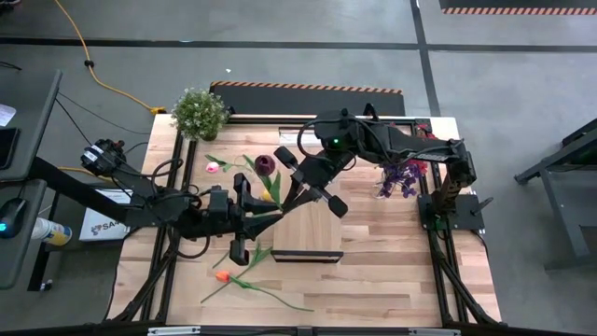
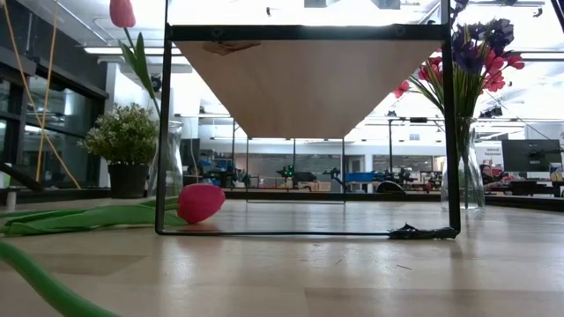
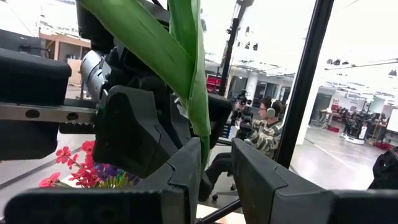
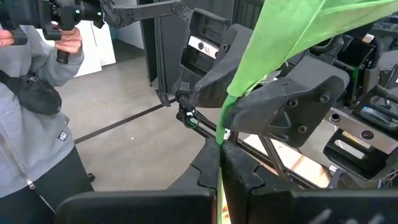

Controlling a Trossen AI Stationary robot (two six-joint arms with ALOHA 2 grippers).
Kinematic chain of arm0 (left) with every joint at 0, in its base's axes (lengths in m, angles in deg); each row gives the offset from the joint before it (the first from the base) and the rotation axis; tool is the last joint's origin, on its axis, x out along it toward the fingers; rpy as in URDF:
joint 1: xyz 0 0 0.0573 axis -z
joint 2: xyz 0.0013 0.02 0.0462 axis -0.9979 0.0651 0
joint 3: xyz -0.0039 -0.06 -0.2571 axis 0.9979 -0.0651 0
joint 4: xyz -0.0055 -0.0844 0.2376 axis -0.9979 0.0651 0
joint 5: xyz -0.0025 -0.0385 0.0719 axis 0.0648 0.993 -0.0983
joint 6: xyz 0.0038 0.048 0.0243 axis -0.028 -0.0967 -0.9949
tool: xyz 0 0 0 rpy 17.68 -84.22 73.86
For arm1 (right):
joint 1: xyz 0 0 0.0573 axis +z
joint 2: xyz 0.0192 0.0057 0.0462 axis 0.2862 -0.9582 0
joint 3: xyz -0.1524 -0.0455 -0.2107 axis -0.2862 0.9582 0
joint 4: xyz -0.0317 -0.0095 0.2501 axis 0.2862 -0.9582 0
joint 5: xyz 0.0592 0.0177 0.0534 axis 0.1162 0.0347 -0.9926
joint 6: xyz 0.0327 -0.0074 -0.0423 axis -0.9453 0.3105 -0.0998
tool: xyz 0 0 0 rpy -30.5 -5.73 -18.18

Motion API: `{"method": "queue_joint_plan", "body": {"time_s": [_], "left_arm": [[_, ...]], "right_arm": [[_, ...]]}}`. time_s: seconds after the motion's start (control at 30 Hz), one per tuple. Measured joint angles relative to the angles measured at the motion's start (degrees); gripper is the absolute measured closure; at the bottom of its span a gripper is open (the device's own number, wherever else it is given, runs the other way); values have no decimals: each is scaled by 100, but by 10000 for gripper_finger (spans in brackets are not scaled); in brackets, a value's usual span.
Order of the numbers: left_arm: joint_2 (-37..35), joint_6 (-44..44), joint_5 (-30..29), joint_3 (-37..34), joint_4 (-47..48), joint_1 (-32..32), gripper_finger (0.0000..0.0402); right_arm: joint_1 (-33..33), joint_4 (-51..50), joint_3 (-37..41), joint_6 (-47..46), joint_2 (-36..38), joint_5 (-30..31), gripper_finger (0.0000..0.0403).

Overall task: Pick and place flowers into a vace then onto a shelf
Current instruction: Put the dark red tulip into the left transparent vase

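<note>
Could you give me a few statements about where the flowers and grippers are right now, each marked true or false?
1. Both grippers hold the same green flower stem. True: the left gripper and the right gripper each pinch the stem above the table.
2. A glass vase already holds purple and red flowers. True: the vase stands at the table's right side.
3. The orange-headed flower is in the vase. False: it lies flat on the table.
4. The potted plant sits on the shelf. False: the plant stands at the table's far left corner, apart from the shelf.
</note>
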Motion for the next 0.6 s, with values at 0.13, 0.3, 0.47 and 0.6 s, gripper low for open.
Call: {"method": "queue_joint_plan", "body": {"time_s": [0.13,0.3,0.47,0.6], "left_arm": [[0,-2,-26,0,6,0,277],[0,-29,-234,0,14,0,277],[0,-15,-119,0,33,-170,277],[0,78,180,0,49,-366,277]], "right_arm": [[0,52,1,1,0,1,403],[0,86,2,1,0,9,403],[9,126,-1,-49,-91,-13,403],[7,101,2,-147,-128,-138,403]]}}
